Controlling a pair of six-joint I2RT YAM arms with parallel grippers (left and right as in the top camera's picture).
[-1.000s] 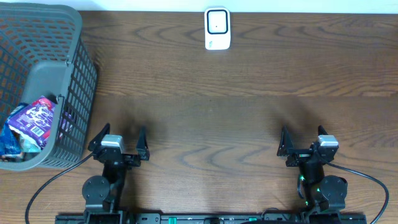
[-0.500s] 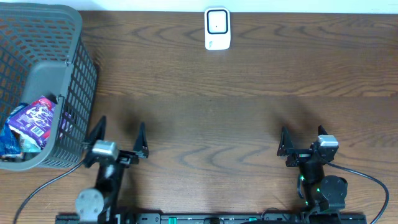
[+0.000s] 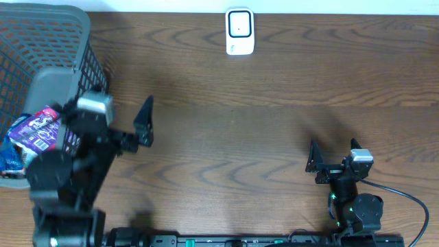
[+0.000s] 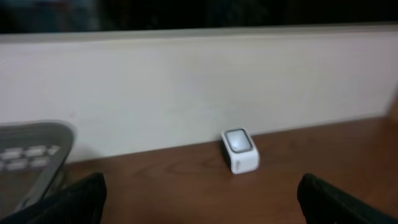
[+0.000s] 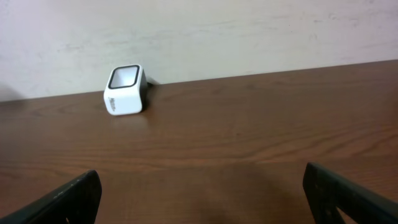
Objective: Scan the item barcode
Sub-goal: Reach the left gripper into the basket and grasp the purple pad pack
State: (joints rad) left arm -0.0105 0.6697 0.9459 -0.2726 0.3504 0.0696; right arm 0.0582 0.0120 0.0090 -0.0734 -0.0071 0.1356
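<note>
The item, a purple snack packet, lies inside the grey mesh basket at the left. At the table's far edge stands the white barcode scanner, which also shows in the left wrist view and the right wrist view. My left gripper is raised beside the basket's right wall, open and empty; its dark fingertips frame bare wood. At the front right my right gripper rests low, open, with nothing between its fingers.
Other wrapped goods lie in the basket beside the packet. The basket's rim shows at the left of the left wrist view. A pale wall runs behind the table's far edge.
My left arm has risen from its rest at the front and swung up and left toward the basket, jaws still open. The right arm has not moved.
</note>
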